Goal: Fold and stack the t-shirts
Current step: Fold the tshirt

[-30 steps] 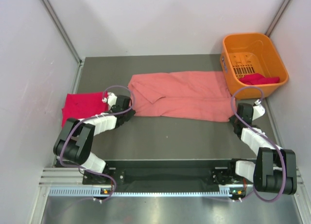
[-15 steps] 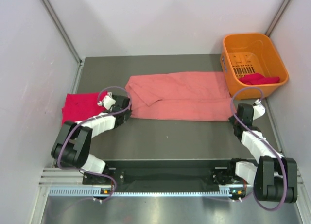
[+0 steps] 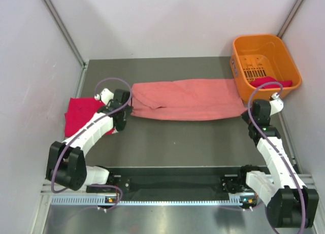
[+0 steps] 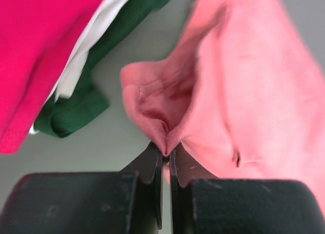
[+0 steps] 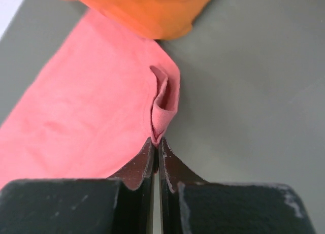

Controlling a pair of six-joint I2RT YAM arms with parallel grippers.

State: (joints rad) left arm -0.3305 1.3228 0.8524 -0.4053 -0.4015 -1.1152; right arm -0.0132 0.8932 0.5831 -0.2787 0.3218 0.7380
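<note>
Left gripper and right gripper both pinch the one salmon-pink shirt, beside three stacked shirts.

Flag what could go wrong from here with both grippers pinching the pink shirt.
The left gripper and right gripper each hold only a thin fold of the pink shirt; it may slip on lifting. The shirt's right end lies by the basket and could snag. The left arm is close to the stack; a sweep might ruffle it.
</note>
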